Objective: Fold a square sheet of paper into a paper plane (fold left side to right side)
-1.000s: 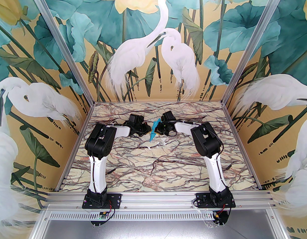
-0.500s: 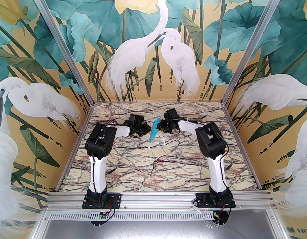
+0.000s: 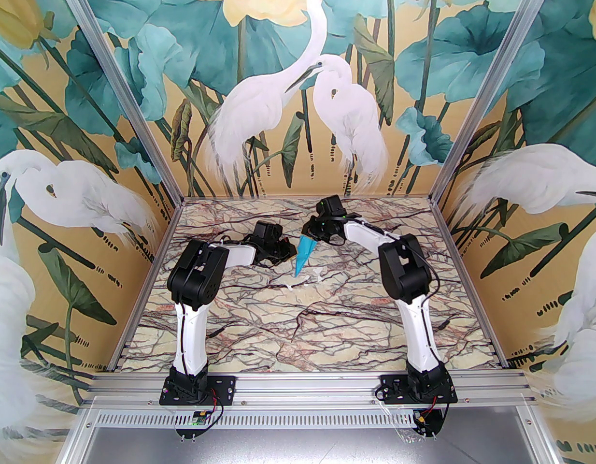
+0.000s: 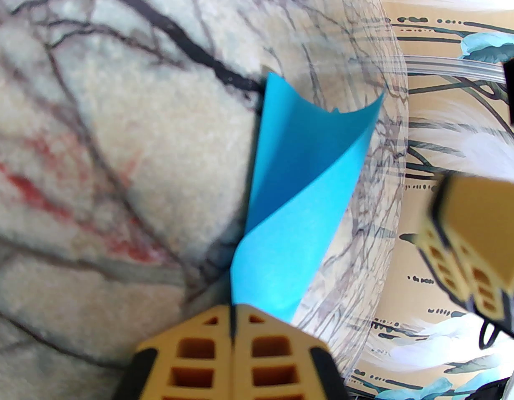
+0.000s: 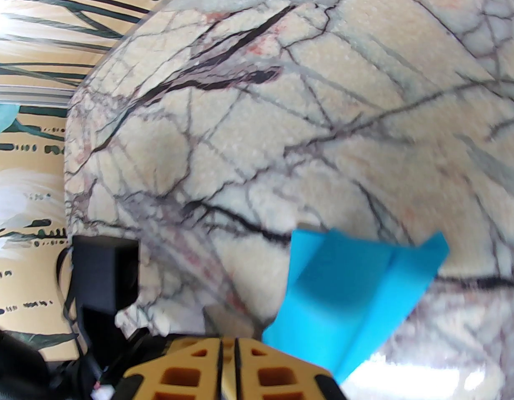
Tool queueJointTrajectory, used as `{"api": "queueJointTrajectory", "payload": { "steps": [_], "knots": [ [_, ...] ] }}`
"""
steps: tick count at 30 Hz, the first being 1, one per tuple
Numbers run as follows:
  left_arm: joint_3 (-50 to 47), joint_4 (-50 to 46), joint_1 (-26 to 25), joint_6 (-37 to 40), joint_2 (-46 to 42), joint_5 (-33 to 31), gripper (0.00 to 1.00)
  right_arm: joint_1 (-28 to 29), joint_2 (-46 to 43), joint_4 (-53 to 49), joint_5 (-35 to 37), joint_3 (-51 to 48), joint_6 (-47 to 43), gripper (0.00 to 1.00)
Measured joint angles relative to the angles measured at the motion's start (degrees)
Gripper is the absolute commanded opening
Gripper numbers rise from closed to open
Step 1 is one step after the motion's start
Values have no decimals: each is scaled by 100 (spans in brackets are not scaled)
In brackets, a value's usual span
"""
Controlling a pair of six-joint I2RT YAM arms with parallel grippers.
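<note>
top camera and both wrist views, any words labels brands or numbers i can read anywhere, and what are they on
No readable text in any view.
paper plane: plain blue, no print.
small green board by the left arm's base: any marking is too small to read.
table: marble veining, no lettering.
mural: painted birds, leaves and dashes, no words.

The veined marble counter is being enclosed by walls painted with egrets and lotus, edged by aluminium rails.
</note>
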Motion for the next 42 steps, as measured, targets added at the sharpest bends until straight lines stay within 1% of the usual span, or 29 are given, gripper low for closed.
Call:
{"api": "queueJointTrajectory", "payload": {
  "steps": [5,10,12,14,15,17,21,25,27,30,33,35,42],
  "knots": [
    [4,-2,0,4,0,0,0,-24,321,-378,153,13,-28,12],
    [11,-2,-2,7,0,0,0,-81,341,-437,179,9,-85,11],
    [22,-9,-17,9,4,-2,5,-81,341,-442,188,9,-96,11],
    [33,-28,-26,24,4,-2,6,-81,341,-442,188,7,-98,11],
    [35,-39,-26,24,4,0,8,-81,341,-439,188,7,-101,11],
    [52,-52,-26,55,2,9,20,-81,341,-439,186,7,-114,11],
    [66,-181,-35,48,-133,-42,26,-81,341,-433,184,-2,-120,10],
    [-50,-369,-28,76,-538,-85,26,-83,339,-404,168,-26,-160,10],
    [-96,-391,-28,90,-769,-85,30,-83,339,-387,153,-35,-164,10],
    [-105,-389,-31,92,-988,-85,29,-83,339,-369,136,-44,-164,10],
    [-111,-389,-31,131,-1003,-85,27,-83,339,-339,111,-61,-177,11],
    [-111,-385,-31,144,-931,-85,27,-83,319,-284,92,-98,-179,14],
    [-4,-407,9,153,-452,-66,27,-81,210,-181,96,-264,-208,14]
  ]
}}
